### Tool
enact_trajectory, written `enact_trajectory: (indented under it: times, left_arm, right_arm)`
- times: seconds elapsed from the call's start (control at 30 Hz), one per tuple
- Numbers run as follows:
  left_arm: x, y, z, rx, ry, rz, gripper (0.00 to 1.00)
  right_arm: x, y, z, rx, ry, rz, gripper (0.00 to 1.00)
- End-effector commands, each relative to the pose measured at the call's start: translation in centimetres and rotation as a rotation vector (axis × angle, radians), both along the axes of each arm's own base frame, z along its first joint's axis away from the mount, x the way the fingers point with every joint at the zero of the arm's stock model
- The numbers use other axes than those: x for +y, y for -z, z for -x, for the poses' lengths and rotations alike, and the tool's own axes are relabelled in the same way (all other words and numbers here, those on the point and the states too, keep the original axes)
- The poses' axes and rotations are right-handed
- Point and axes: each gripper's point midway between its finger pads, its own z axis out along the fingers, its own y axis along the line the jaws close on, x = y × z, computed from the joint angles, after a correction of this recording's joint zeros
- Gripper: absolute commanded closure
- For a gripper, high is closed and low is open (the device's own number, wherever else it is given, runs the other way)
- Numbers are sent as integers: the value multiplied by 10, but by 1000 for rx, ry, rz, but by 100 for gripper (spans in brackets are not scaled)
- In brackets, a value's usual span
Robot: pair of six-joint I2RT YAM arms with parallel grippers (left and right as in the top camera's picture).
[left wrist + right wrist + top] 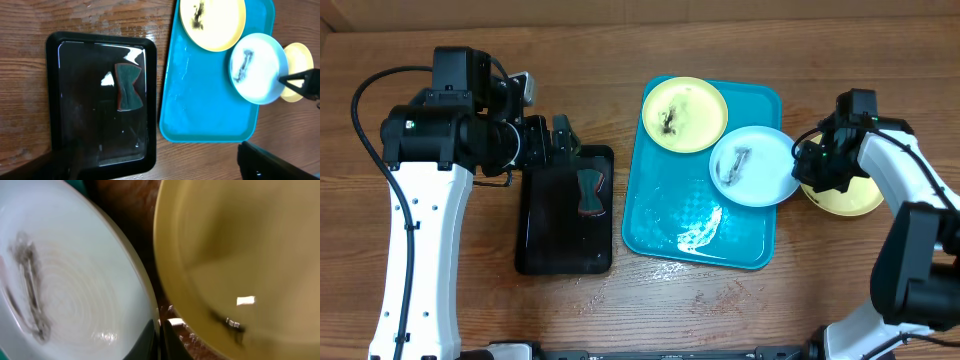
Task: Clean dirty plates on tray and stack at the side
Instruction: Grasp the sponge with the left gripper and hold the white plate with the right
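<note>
Brown wooden table, wet glints near bottom centre; of the room, only a pale strip along the top edge. In the centre, turquoise tray, holding a smeared yellow plate at its upper left and a smeared blue-white plate overhanging its right rim. At far right, off the tray, second yellow plate, half hidden under the right gripper. Pressed together right at the blue-white rim; rim pinched or not, hard to tell. Left of centre, left gripper spread wide above the black tray with sponge.
</note>
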Motion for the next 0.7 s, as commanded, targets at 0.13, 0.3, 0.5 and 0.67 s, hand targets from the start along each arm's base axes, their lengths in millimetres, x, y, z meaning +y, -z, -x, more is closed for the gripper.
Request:
enact_trajectory:
  times: [0.13, 0.3, 0.5, 0.67]
  left_arm:
    - [-4, -4, -2, -18, 27, 3, 6]
    - [7, -1, -4, -8, -28, -46, 7]
    - [12, 11, -5, 37, -66, -69, 14]
    - [-3, 57, -6, 119, -36, -79, 19]
  right_arm:
    - [47, -43, 28, 61, 51, -108, 96]
    - [70, -17, 35, 61, 13, -37, 96]
    - [77, 10, 37, 5, -55, 94, 96]
    - [70, -4, 24, -46, -48, 123, 68]
